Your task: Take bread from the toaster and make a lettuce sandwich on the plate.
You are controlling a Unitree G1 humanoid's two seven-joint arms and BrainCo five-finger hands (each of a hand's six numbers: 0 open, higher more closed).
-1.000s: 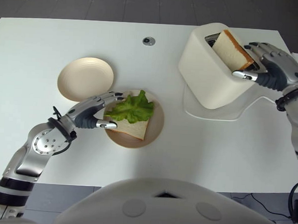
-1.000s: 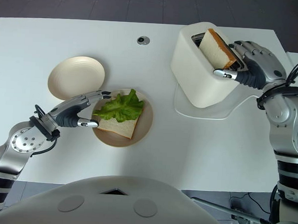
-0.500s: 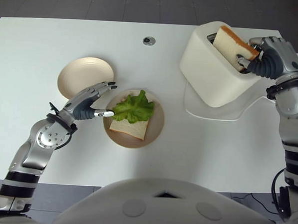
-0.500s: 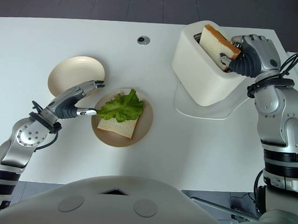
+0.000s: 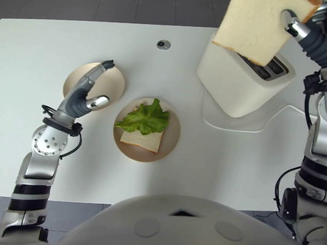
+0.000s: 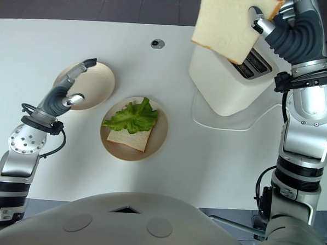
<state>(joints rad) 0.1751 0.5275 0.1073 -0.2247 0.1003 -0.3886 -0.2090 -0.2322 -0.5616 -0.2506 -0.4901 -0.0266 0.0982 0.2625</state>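
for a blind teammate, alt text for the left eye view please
The robot's right hand holds a square white bread slice above the cream toaster on a white table. On a round tan plate lies bread topped with green lettuce; the open left hand is over a second plate.

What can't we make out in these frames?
1. Right hand: the top edge cuts it off in both eye views, and the bread slice it holds covers part of the grip.
2. Toaster slots: the held slice hides their far ends in both views.
3. Lower slice on the plate: lettuce covers its far part.
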